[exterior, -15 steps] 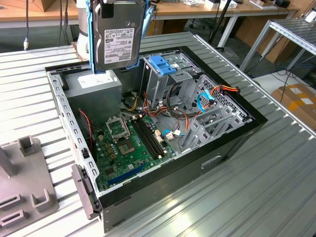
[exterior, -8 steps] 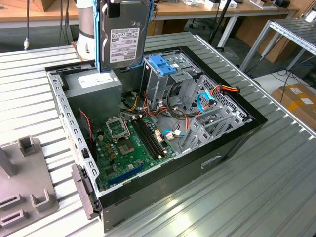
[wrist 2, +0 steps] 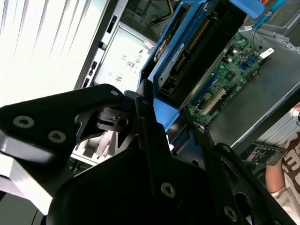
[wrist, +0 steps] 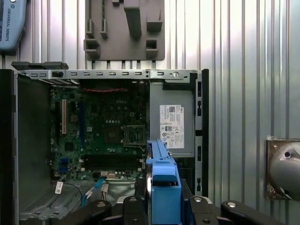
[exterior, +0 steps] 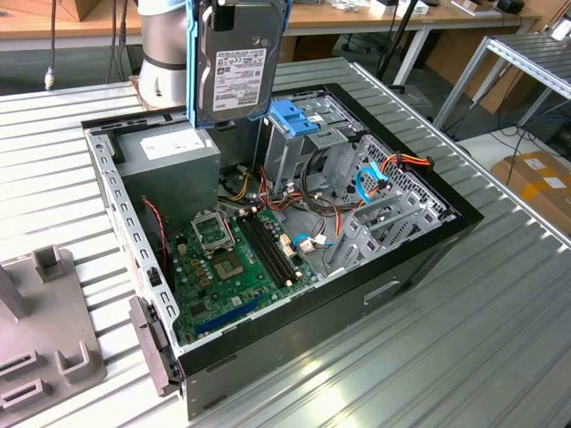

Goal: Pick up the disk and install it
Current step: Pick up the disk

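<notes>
Ribbed metal bench (exterior: 482, 312) | disk (exterior: 234, 67) (blue rails, white label) | gripper (wrist: 163, 202) clamped on it

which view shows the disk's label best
The exterior view: the disk hangs above the case, labelled face toward the camera. The second wrist view shows the disk edge-on along a blue rail; the first wrist view shows its blue rail end-on.

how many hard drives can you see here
1. The disk is held upright in the gripper above the open computer case. Others may be hidden inside the drive cage.
</notes>
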Robot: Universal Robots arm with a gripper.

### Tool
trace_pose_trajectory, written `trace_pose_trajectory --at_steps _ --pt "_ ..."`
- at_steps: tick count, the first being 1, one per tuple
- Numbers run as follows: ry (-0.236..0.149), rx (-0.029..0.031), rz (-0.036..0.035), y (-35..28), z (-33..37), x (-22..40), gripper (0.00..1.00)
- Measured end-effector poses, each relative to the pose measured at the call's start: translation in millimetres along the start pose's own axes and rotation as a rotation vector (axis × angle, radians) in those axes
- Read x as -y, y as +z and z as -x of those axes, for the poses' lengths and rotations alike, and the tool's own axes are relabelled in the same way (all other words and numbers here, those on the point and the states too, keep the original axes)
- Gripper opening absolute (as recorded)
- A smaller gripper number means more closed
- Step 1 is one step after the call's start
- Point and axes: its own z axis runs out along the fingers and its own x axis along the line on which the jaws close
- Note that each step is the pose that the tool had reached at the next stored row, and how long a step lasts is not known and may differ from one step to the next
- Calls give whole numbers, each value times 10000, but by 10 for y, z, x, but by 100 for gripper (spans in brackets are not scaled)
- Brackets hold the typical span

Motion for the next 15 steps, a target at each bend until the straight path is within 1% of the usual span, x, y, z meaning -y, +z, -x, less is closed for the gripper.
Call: trace_pose_trajectory --at_steps 2,4,5,7,9,11,13,15 --pt "1 1 0 0 1 85 36" --pt "0 0 0 -1 1 124 36" --pt "0 0 0 -1 2 173 36" --pt "1 0 0 -1 2 223 36" --pt "0 0 0 -2 2 289 36" --pt "1 0 0 -2 2 322 36" --pt "0 0 0 -3 3 388 36" --pt "1 0 0 -3 4 426 36"
